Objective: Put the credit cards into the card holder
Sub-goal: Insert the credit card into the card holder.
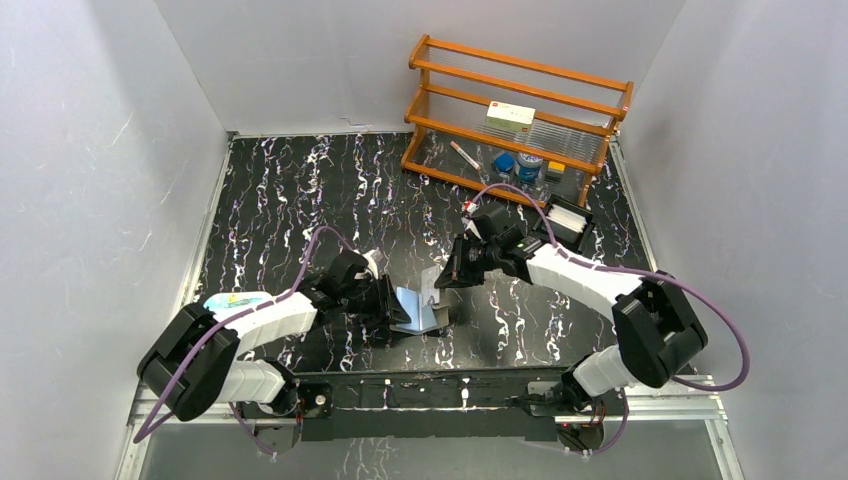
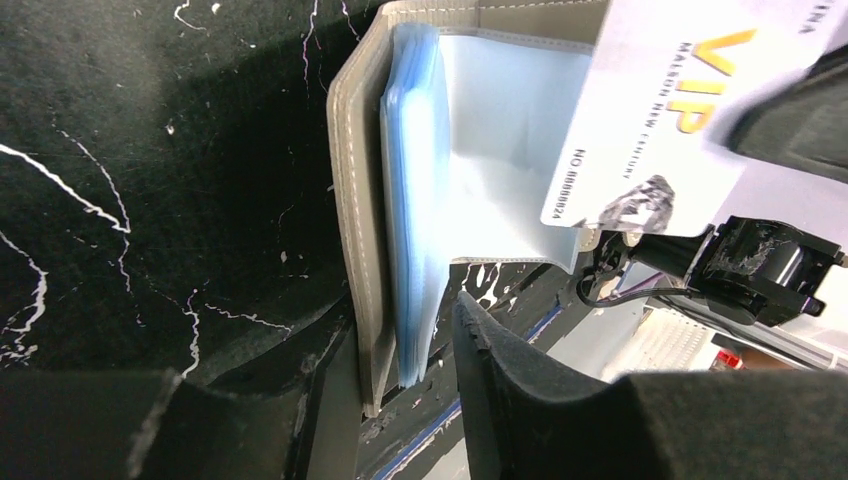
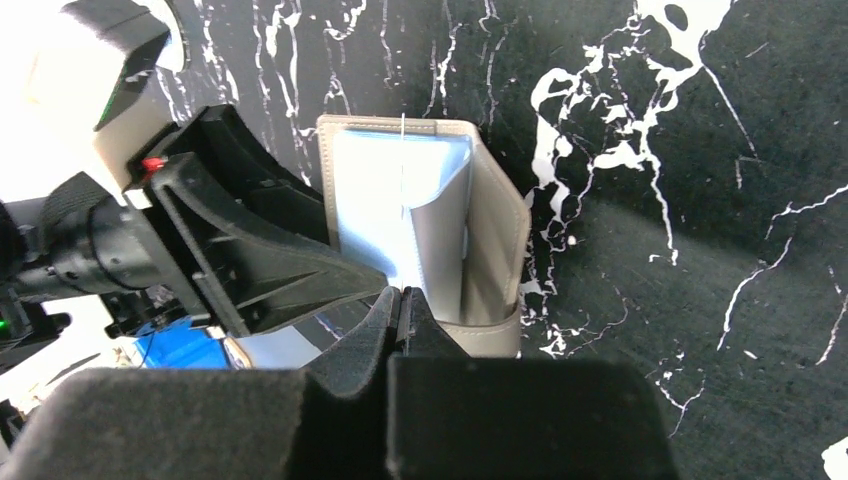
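Note:
The grey card holder (image 2: 358,220) stands open on its edge, its bluish clear sleeves (image 2: 415,190) fanned out. My left gripper (image 2: 400,335) is open. Its jaws straddle the holder's lower edge, and a gap shows between the sleeves and the right finger (image 2: 520,390). My right gripper (image 3: 402,298) is shut on a white credit card (image 2: 670,120) printed "VIP". The card's far end lies against an opened sleeve; whether it is inside I cannot tell. From the right wrist that card (image 3: 402,170) shows edge-on over the card holder (image 3: 495,230). From above, both grippers meet at the card holder (image 1: 420,312).
A wooden rack (image 1: 515,110) at the back right holds a box, bottles and a pen. A black tray (image 1: 568,222) with white contents sits beside the right arm. White walls close in the black marbled table (image 1: 300,190).

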`<state>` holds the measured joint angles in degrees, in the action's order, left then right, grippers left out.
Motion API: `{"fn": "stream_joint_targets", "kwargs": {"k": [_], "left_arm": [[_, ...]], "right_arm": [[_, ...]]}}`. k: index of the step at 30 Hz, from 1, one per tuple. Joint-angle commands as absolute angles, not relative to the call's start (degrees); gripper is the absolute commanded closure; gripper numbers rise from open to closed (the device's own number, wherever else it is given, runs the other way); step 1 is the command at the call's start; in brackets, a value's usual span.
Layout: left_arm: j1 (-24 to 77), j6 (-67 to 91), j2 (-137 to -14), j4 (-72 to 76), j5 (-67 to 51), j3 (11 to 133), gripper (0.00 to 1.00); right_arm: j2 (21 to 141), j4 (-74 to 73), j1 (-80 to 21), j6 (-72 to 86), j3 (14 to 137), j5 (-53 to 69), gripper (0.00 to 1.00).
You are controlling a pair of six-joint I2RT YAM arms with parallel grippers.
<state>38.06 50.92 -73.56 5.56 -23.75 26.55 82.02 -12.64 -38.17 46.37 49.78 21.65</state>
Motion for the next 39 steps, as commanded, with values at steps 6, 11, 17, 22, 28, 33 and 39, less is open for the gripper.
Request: {"fn": "stream_joint_targets", "kwargs": {"k": [6, 11, 17, 22, 28, 33, 39], "left_arm": [[38.3, 47.1, -69.9, -1.9, -21.4, 28.6, 0.62], [38.3, 46.5, -68.6, -6.7, -17.3, 29.6, 0.61], [38.3, 46.1, -71.1, -5.9, -18.1, 30.1, 0.81], [38.3, 47.1, -71.3, -5.0, -18.5, 29.0, 0.98], [38.3, 48.6, -70.0, -4.3, -18.2, 28.4, 1.0], [38.3, 49.2, -69.6, -4.0, -18.2, 28.8, 1.0], [38.4, 50.2, -69.1, -3.5, -17.9, 28.1, 1.0]], "right_arm": [[85.5, -13.3, -38.3, 40.9, 49.0, 19.4, 1.0], [87.5, -13.9, -38.3, 39.2, 48.9, 18.4, 1.0], [90.3, -16.1, -38.4, 36.4, 50.6, 17.7, 1.0], [86.3, -15.8, -38.7, 39.7, 49.6, 17.2, 1.0], [80.6, -14.0, -42.6, 45.5, 49.5, 15.0, 1.0], [77.2, -7.3, -46.8, 51.6, 48.4, 14.1, 1.0], [79.6, -1.3, -50.0, 55.6, 46.4, 11.9, 1.0]]}}
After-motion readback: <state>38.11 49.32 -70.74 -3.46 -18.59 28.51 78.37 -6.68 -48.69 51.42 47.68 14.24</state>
